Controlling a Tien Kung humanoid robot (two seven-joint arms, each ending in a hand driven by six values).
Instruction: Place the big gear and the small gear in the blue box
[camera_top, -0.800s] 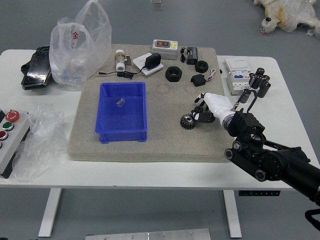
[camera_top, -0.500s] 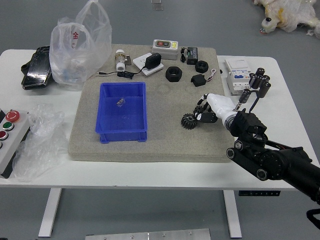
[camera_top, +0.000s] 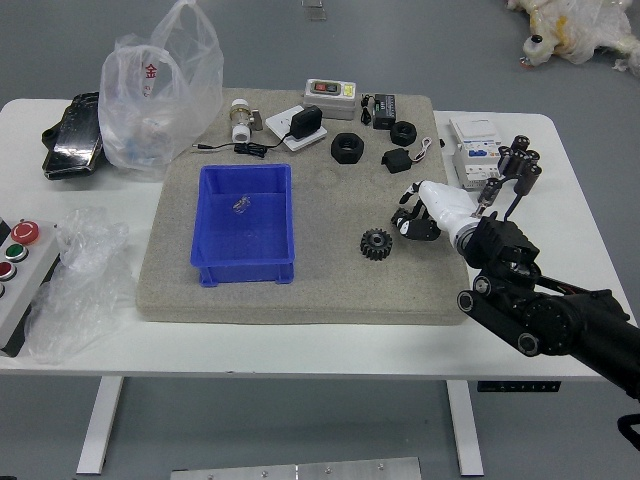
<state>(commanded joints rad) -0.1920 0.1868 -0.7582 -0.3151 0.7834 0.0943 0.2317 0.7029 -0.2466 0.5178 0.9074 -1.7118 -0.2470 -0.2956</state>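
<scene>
One black toothed gear (camera_top: 376, 244) lies on the grey mat, right of the blue box (camera_top: 243, 270). My right hand (camera_top: 408, 210), white-backed with black fingers, is low over the mat just right of this gear, with a small gap between them. Its fingers look loosely parted and nothing shows between them, though the hand's back hides part of the inside. A small greyish thing (camera_top: 241, 204) shows on the box floor; whether it is a gear, I cannot tell. The left arm is out of view.
Two black rings (camera_top: 347, 148) (camera_top: 403, 134), a black adapter (camera_top: 396, 160) and a grey device (camera_top: 330, 98) are at the mat's back. A white box (camera_top: 477, 150) stands behind my right hand. Plastic bags (camera_top: 160, 95) and a button panel (camera_top: 25, 265) are at left.
My right hand has drawn back to the right, away from the gear its fingers were against. The gear stays on the mat in nearly the same spot.
</scene>
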